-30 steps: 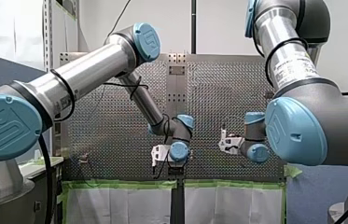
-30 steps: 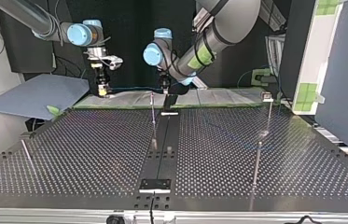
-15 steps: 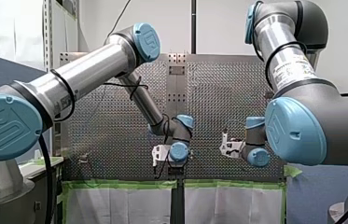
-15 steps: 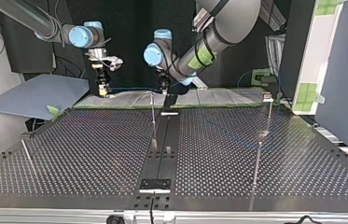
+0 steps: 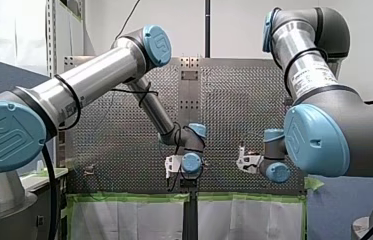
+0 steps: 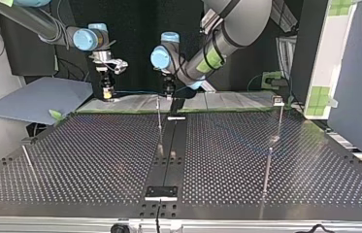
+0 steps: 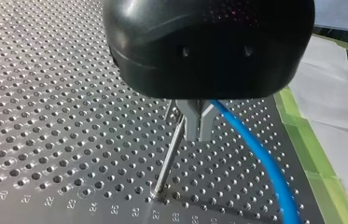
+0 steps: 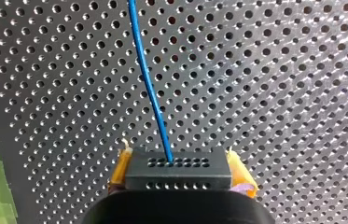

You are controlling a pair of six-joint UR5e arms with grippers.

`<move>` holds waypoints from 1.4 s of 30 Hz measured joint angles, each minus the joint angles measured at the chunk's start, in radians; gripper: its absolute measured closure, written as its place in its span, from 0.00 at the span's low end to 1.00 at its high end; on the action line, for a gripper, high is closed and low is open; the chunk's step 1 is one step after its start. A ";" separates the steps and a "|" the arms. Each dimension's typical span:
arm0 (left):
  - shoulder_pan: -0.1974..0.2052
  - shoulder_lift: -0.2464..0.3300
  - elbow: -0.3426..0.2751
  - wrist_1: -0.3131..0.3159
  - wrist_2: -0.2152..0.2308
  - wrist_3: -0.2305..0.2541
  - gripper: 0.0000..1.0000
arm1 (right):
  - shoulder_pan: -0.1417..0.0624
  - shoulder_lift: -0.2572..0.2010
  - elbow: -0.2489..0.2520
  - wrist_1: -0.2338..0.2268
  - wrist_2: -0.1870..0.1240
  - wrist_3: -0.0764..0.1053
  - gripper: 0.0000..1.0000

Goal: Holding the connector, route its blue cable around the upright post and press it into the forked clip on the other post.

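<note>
The black connector (image 8: 177,170) sits clamped between the yellow-padded right arm's fingers (image 8: 121,170), which are closed on its two sides. It is held above the perforated desk (image 7: 45,116) near the green-taped edge (image 7: 302,140). The blue cable (image 8: 149,88) leaves the connector's face and runs almost level, parallel to that edge, to the left arm's fingers (image 7: 189,122). These metal fingers are closed nearly together, with the cable emerging from between them and arcing away toward the tape. They hang just beside the top of the thin upright post (image 7: 169,156), apparently not touching it. Over the last second the right wrist has shifted a little toward the taped edge, carrying the connector with it, while the left arm has scarcely moved. The shift is judged to be taking up slack and lining up the span beside the post. The cable does not yet bend around the post. A second post (image 6: 280,121) near the same edge, well apart toward the corner, carries a small head, presumably the forked clip; no cable reaches it.
</note>
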 joint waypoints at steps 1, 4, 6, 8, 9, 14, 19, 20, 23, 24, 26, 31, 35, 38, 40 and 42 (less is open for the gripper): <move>0.001 0.000 0.000 0.000 0.000 0.000 0.98 | -0.001 0.002 -0.001 0.000 0.000 0.000 1.00; 0.003 0.000 0.000 0.000 0.001 0.000 0.98 | -0.003 0.005 -0.005 0.001 0.001 0.001 1.00; 0.005 0.000 0.000 0.000 0.001 -0.001 0.98 | -0.004 0.006 -0.009 0.001 0.002 0.002 1.00; 0.007 -0.001 0.000 0.001 0.003 -0.002 0.98 | -0.007 0.007 -0.012 0.001 0.003 0.003 1.00; 0.008 -0.002 0.000 0.001 0.005 -0.003 0.98 | -0.008 0.007 -0.014 0.001 0.004 0.004 1.00; 0.014 -0.010 0.001 0.002 0.025 -0.008 0.98 | -0.012 0.008 -0.022 0.001 0.005 0.005 1.00; 0.019 -0.015 0.002 0.004 0.035 -0.013 0.98 | -0.016 0.010 -0.025 0.001 0.007 0.007 1.00; 0.020 -0.015 0.002 0.004 0.037 -0.014 0.98 | -0.017 0.010 -0.026 0.001 0.007 0.007 1.00; 0.023 -0.015 0.002 0.005 0.042 -0.015 0.98 | -0.020 0.010 -0.028 0.002 0.008 0.008 1.00; 0.025 -0.015 0.002 0.006 0.044 -0.015 0.98 | -0.021 0.010 -0.029 0.002 0.008 0.008 1.00; 0.027 -0.015 0.003 0.008 0.045 -0.015 0.98 | -0.024 0.011 -0.030 0.002 0.009 0.011 1.00; 0.036 -0.015 0.008 0.011 0.055 -0.016 0.98 | -0.030 0.011 -0.033 0.002 0.012 0.015 1.00; 0.043 -0.015 0.019 0.010 0.062 -0.016 0.98 | -0.035 0.012 -0.038 0.003 0.020 0.016 1.00; 0.049 -0.015 0.031 0.004 0.067 -0.016 0.98 | -0.039 0.012 -0.040 0.003 0.028 0.016 1.00; 0.052 -0.015 0.040 -0.001 0.068 -0.016 0.98 | -0.041 0.012 -0.041 0.004 0.035 0.016 1.00; 0.054 -0.015 0.046 -0.005 0.070 -0.016 0.98 | -0.044 0.012 -0.042 0.004 0.042 0.016 1.00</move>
